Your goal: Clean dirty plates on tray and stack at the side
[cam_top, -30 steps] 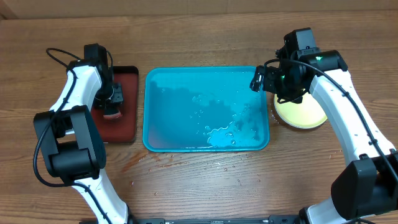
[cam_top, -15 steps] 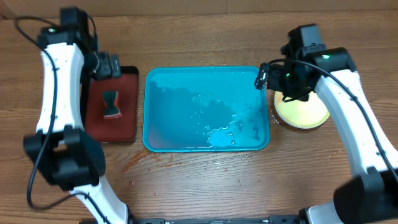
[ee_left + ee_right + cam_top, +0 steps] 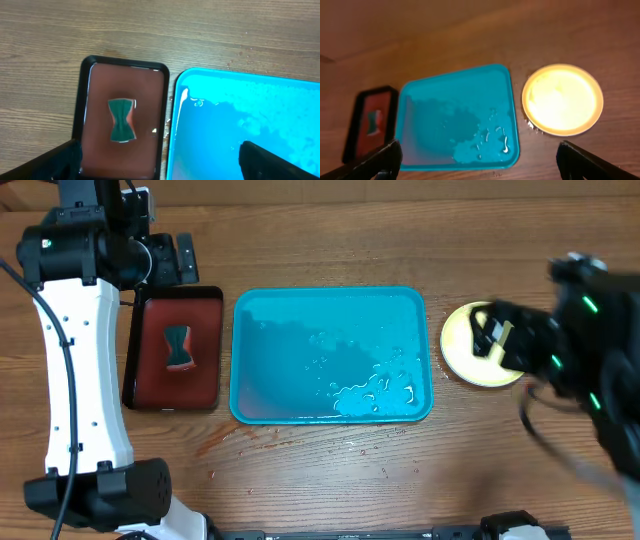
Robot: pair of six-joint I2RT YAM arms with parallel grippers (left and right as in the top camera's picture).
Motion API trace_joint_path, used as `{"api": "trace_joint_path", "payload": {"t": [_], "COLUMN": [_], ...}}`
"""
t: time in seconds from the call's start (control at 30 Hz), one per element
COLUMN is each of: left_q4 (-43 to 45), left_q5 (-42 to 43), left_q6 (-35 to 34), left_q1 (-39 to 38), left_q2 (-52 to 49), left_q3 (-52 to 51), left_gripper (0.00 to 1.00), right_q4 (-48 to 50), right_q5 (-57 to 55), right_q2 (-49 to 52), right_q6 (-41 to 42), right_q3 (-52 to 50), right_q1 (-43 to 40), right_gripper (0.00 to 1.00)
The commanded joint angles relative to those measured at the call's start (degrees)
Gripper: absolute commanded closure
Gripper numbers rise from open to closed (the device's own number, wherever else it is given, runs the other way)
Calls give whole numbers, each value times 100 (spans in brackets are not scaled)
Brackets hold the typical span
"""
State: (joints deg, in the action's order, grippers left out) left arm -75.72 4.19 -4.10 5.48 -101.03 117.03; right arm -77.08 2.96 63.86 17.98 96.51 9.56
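The turquoise tray [image 3: 330, 300] lies mid-table, wet, with water pooled near its front right corner [image 3: 495, 140] and nothing else on it. The plates [image 3: 462, 352] stand just right of it on the wood, a pale yellow one [image 3: 562, 100] on top with a darker rim under it. High over their right side my right gripper [image 3: 500, 335] is blurred; in its wrist view it [image 3: 480, 170] is open and empty. My left gripper [image 3: 172, 258] hangs open behind the dark red tray, with nothing between its fingers [image 3: 55, 162].
A black-rimmed dark red tray [image 3: 205, 345] sits left of the turquoise one, a green hourglass-shaped sponge [image 3: 121, 120] lying in it. Water drops and red smears mark the wood in front of the turquoise tray [image 3: 260, 435].
My left gripper opened off the sponge, left it in the dark red tray and rose toward the back. My right arm lifted and swung right from over the plates.
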Motion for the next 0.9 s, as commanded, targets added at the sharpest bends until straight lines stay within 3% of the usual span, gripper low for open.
{"api": "trace_joint_path", "payload": {"t": [0.0,0.2,0.53,0.7,0.87], "left_q4": [-17,-17,-17,-17,-17], "left_q5": [96,96,96,96,96], "left_q6": [-17,-17,-17,-20,-17], "left_q1": [22,22,22,22,22], "left_q2": [-26,-26,-26,-26,-26], "left_q3": [9,9,9,9,9], "left_gripper": [0,0,0,0,0], "right_q4": [-2,-7,-345,778,2813], "right_q5": [-31,-33,-295,-358,-348], "right_q2": [-575,-1366,-1423,-1615,-2157], "right_q6": [-39,-42,-48,-514,-767], "right_q3": [140,140,59,-881,-2846], "right_q1": [7,7,9,9,7], "right_gripper": [0,0,0,0,0]}}
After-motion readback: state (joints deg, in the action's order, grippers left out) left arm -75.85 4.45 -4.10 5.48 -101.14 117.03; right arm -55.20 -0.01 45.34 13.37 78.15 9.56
